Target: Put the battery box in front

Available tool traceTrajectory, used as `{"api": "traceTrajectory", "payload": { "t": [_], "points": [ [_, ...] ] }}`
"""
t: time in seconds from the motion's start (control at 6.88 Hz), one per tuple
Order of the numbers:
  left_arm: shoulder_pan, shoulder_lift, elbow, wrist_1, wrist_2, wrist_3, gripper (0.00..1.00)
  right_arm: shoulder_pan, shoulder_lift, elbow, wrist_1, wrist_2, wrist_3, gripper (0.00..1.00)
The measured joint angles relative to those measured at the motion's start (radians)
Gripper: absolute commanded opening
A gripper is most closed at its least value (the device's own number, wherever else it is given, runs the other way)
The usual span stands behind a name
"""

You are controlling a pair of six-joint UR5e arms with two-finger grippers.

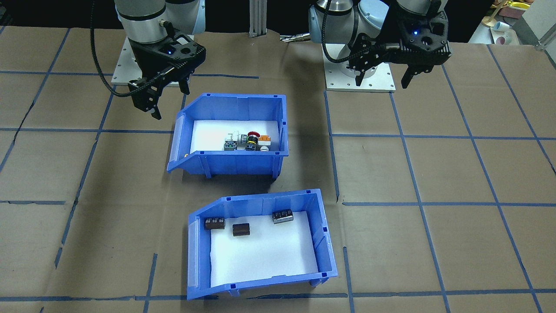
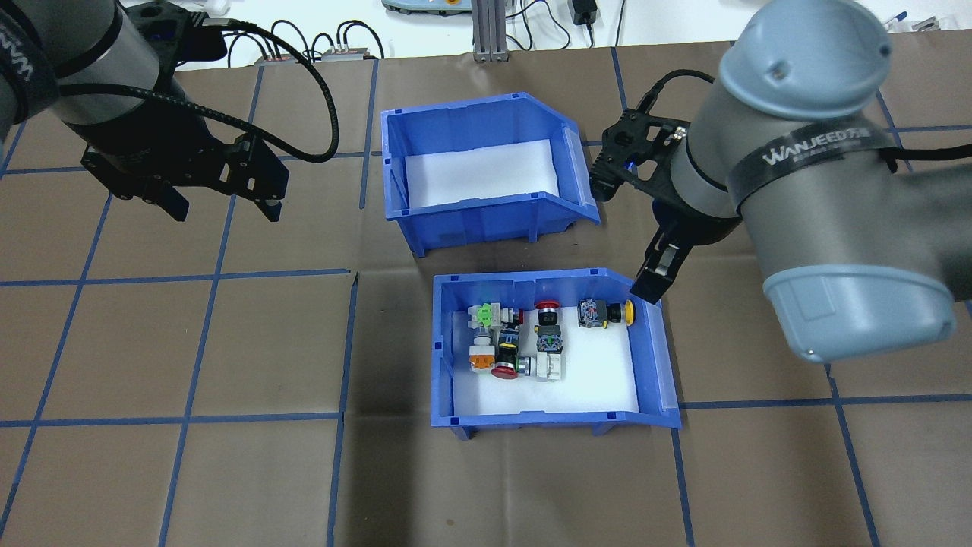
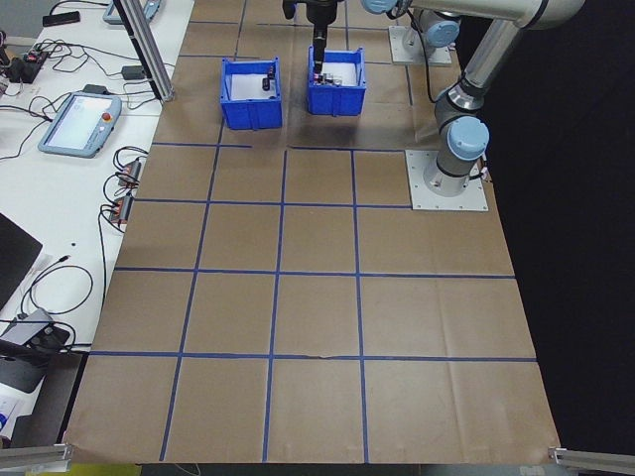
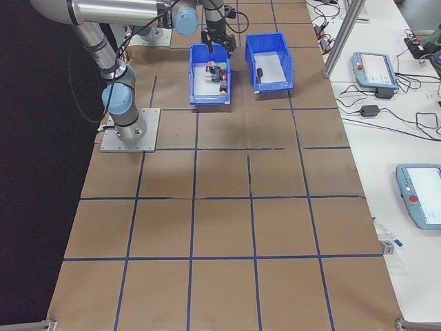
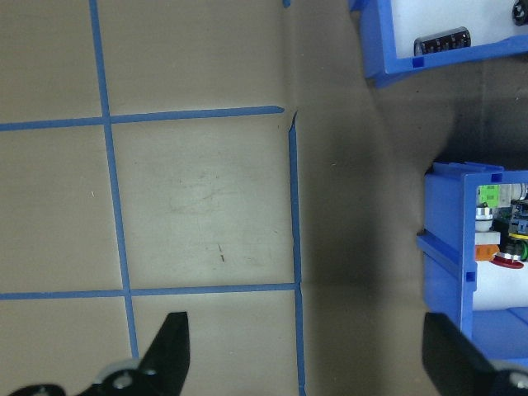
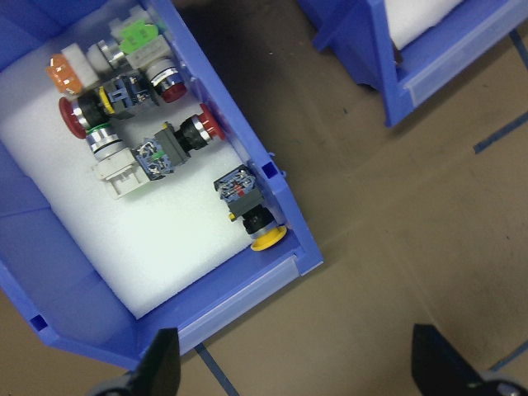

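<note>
Both jaws are wide open and hold nothing — the right gripper (image 2: 645, 258) hangs by the switch bin (image 2: 649, 357). The blue plastic battery box (image 1: 323, 243) sits on the far side of the brown surface (image 1: 434, 174). Grab its wall firmly and keep it level.

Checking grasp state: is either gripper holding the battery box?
No: in the front-facing view both the left gripper and right gripper hang open, apart from the battery box.
</note>
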Motion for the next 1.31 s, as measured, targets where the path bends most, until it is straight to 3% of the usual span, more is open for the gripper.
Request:
{"api": "traceTrajectory", "payload": {
  "t": [0.58, 1.31],
  "points": [
    [0.000, -0.001, -0.001, 0.000, 0.001, 0.004, 0.99, -0.075, 0.010, -0.047, 0.034, -0.003, 0.349, 1.00],
    [0.000, -0.002, -0.001, 0.000, -0.003, 0.003, 0.99, -0.081, 0.142, -0.238, 0.240, -0.011, 0.785, 1.00]
  ]
}}
